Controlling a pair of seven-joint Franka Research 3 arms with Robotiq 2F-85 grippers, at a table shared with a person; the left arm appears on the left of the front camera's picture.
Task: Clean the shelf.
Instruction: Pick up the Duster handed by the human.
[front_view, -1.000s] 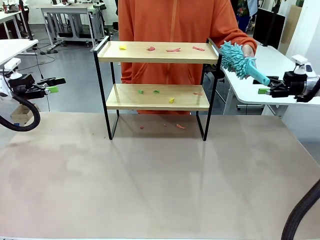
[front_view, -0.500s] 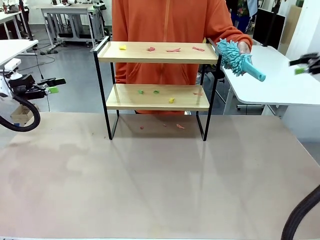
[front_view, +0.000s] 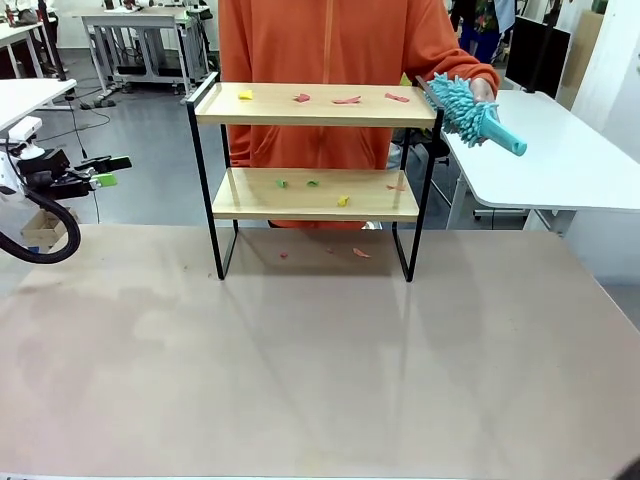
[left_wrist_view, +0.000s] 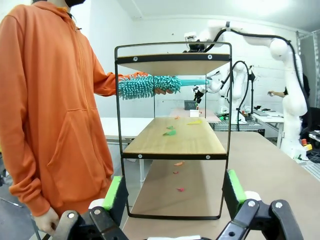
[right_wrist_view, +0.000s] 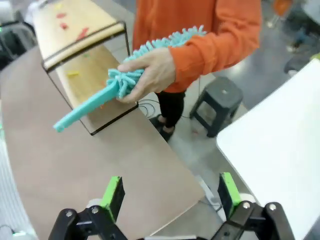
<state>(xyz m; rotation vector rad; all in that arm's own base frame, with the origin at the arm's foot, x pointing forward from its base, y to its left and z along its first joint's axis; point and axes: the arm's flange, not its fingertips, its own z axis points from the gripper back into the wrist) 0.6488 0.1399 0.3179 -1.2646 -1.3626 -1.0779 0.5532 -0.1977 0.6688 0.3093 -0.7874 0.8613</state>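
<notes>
The shelf (front_view: 310, 193) stands at the far middle of the table, its two wooden boards strewn with small red, yellow and green scraps (front_view: 346, 100). Behind it a person in an orange hoodie holds a teal fluffy duster (front_view: 465, 108) by its head at the shelf's top right corner, handle pointing right. My left gripper (front_view: 112, 171) hovers open off the table's left side and faces the shelf (left_wrist_view: 172, 142) end-on, with its green pads (left_wrist_view: 114, 192) spread wide. My right gripper (right_wrist_view: 170, 196) is open and empty, looking down at the duster (right_wrist_view: 117, 87) in the person's hand (right_wrist_view: 152, 72), well short of it.
A few scraps (front_view: 360, 253) lie on the table under the shelf. White tables stand at the right (front_view: 560, 160) and far left. A grey stool (right_wrist_view: 220, 102) sits on the floor beyond the table's end. The near tabletop (front_view: 320, 370) is bare.
My right gripper has drawn away to the right, out of the front view. The person has shifted the duster a little left, up against the shelf's top right corner. My left arm has stayed put.
</notes>
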